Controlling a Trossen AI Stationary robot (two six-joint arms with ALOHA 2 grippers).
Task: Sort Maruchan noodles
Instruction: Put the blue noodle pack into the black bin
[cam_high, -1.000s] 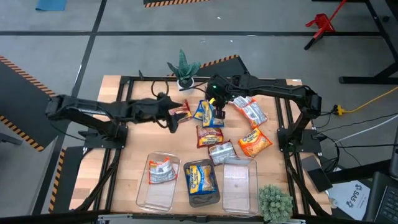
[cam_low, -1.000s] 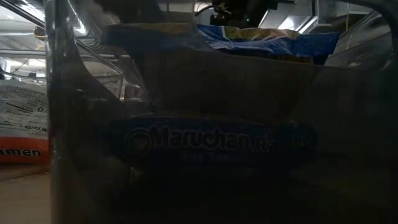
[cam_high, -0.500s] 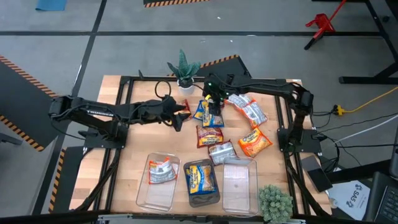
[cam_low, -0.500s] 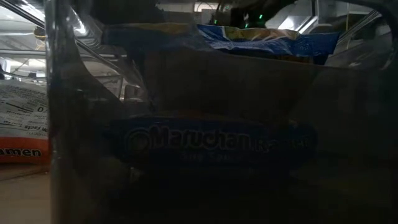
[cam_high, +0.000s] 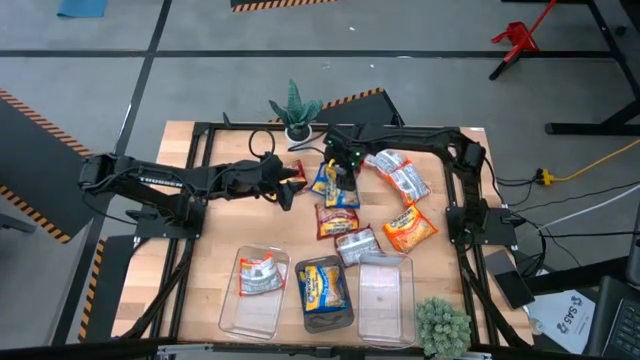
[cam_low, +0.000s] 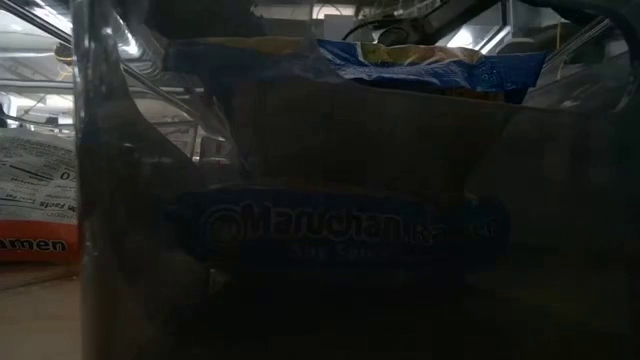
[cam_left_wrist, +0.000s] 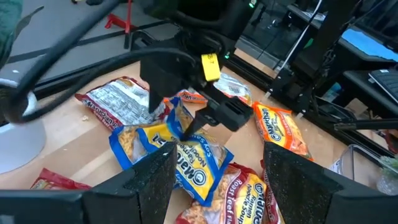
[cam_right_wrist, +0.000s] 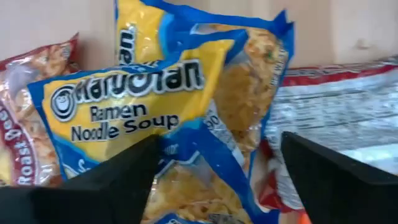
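Wooden table (cam_high: 215, 235) at centre frame, three bins (cam_high: 385, 300) along its lower edge, potted plant (cam_high: 296, 110) above, green shrub (cam_high: 442, 325) lower right, red stand (cam_high: 517, 38) upper right

A wooden table (cam_high: 210, 250) stood on grey floor (cam_high: 80, 60); hazard striping (cam_high: 40, 110) lay at nine o'clock, a red stand (cam_high: 517, 38) at two.

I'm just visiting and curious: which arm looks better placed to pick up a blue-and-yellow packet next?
Probably the right. Its open gripper hangs right over the blue-and-yellow packets, fingers either side of one. The left gripper, also open, sits beside them.
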